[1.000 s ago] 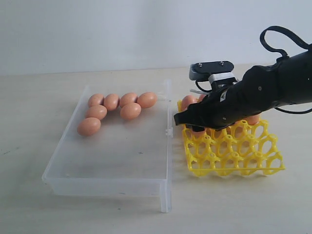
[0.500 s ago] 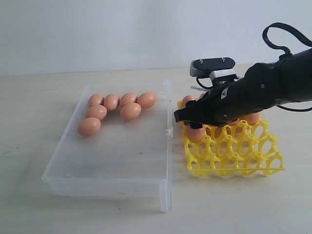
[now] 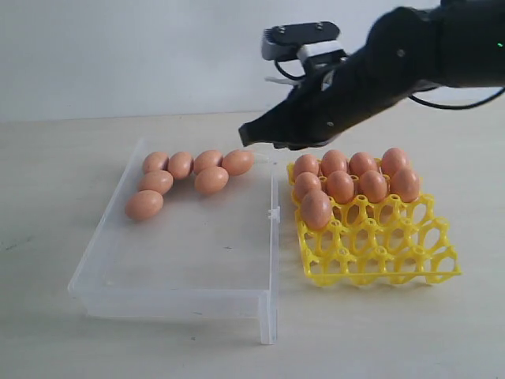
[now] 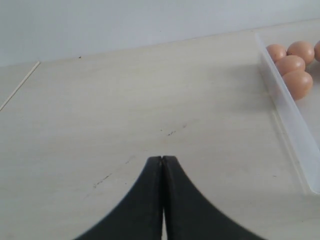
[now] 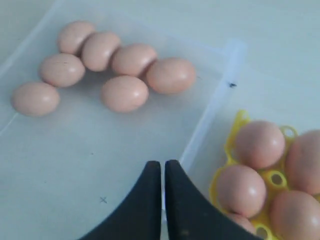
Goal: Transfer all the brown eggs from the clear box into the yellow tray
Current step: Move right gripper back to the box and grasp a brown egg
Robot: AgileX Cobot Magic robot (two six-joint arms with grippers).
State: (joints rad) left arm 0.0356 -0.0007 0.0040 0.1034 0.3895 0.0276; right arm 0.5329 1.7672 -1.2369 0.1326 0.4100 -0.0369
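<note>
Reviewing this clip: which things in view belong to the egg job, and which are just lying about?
Job: seven brown eggs in the clear box; nine more in the yellow tray; right gripper, shut and empty.
Not the job: left gripper, shut over the table; the table itself.

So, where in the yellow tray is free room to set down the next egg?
In the yellow tray the near rows are empty, also the third row right of its single egg. The two far rows are full. The clear box is bare except seven eggs crowded in its far left corner.
</note>
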